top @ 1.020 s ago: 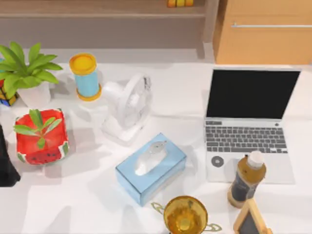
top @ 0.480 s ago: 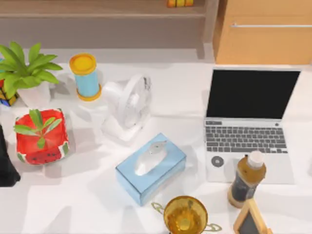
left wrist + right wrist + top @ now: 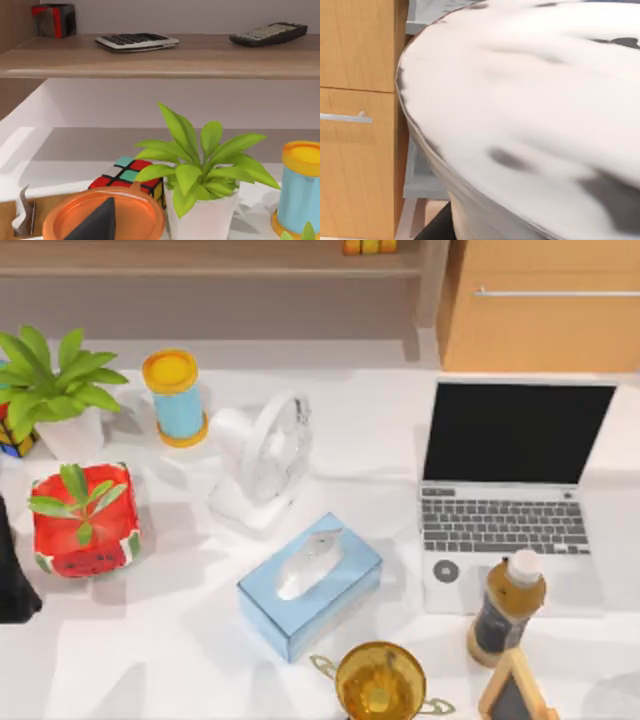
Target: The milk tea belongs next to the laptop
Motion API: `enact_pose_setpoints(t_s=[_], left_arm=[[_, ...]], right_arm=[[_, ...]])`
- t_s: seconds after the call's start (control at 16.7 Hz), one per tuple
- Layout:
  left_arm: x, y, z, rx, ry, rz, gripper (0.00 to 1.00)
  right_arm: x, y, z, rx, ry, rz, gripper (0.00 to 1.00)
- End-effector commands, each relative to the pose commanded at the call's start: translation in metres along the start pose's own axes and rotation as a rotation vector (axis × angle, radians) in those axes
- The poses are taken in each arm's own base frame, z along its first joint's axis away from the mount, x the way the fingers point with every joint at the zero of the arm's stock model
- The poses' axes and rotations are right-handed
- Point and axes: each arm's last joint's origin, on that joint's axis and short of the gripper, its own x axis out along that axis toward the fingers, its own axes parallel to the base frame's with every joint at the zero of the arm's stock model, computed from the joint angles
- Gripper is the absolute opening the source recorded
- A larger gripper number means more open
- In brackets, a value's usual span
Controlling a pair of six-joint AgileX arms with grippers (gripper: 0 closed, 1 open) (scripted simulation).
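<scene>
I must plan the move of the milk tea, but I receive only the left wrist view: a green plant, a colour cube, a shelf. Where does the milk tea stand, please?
Observer: In the top view the milk tea stands upright at the table's right, at the front edge of the laptop, near the right side of its base.
Operator: Does it touch the laptop?
Observer: It overlaps the laptop's front edge from above; I cannot tell if they touch.
Operator: What is close to the bottle?
Observer: A small wooden-framed board stands just in front of it, and a golden trophy cup is further to the left.
</scene>
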Motion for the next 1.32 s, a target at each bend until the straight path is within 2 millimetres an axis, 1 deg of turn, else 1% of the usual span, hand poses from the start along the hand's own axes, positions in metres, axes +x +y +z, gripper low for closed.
enact_pose_setpoints(t_s=[0.24,0.54,0.78,0.96,1.14,1.32], left_arm=[[0.0,0.0,0.0,0.0,0.0,0.0,1.0],[0.0,0.0,0.0,0.0,0.0,0.0,1.0],[0.0,0.0,0.0,0.0,0.0,0.0,1.0],[0.0,0.0,0.0,0.0,0.0,0.0,1.0],[0.0,0.0,0.0,0.0,0.0,0.0,1.0],[0.0,0.0,0.0,0.0,0.0,0.0,1.0]], right_arm=[[-0.004,0.027,0.016,0.013,-0.02,0.0,0.0],[-0.019,0.065,0.023,0.049,0.002,0.005,0.0],[-0.036,0.091,0.021,0.075,0.046,0.011,0.0],[-0.048,0.105,0.015,0.087,0.089,0.016,0.0],[-0.059,0.116,0.008,0.094,0.132,0.02,0.0],[-0.066,0.121,0.002,0.095,0.164,0.023,0.0]])
